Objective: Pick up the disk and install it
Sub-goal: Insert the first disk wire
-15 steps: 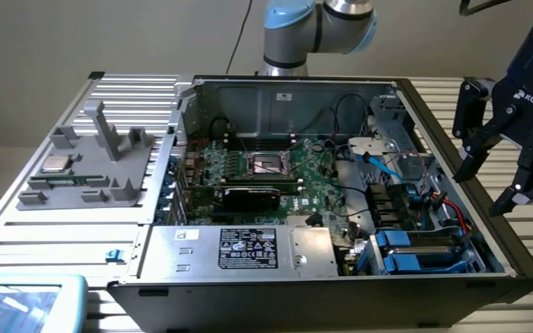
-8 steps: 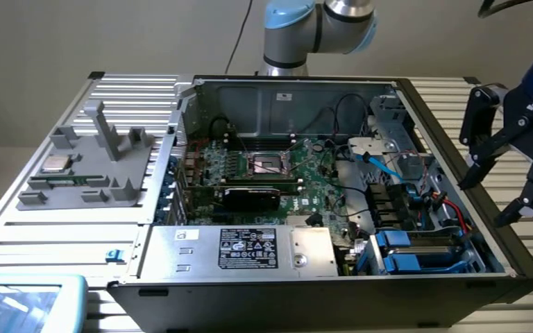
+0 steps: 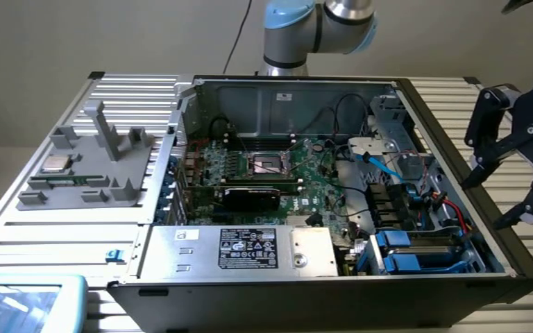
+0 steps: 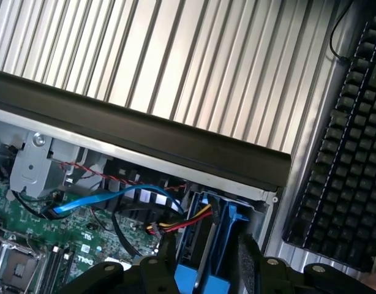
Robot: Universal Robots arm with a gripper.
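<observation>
My gripper [image 3: 487, 203] hangs open at the exterior view's right, just outside the open computer case's right wall, with nothing between its black fingers [image 3: 481, 156]. In the case's near right corner, bright blue carrier frames [image 3: 404, 255] sit in the drive bay. In the wrist view I see one blue carrier [image 4: 220, 228], which stands edge-on in the bay between the two fingers [image 4: 168, 254]. The disk's grey metal body and white label are hidden from me.
The black case wall [image 4: 176, 138] runs under the gripper. A black keyboard [image 4: 341, 153] lies on the slatted table beyond it. Inside are the motherboard [image 3: 266, 166], loose cables [image 4: 108, 199] and a silver box with a black label [image 3: 248, 251]. A grey fixture [image 3: 91, 166] stands at the exterior view's left.
</observation>
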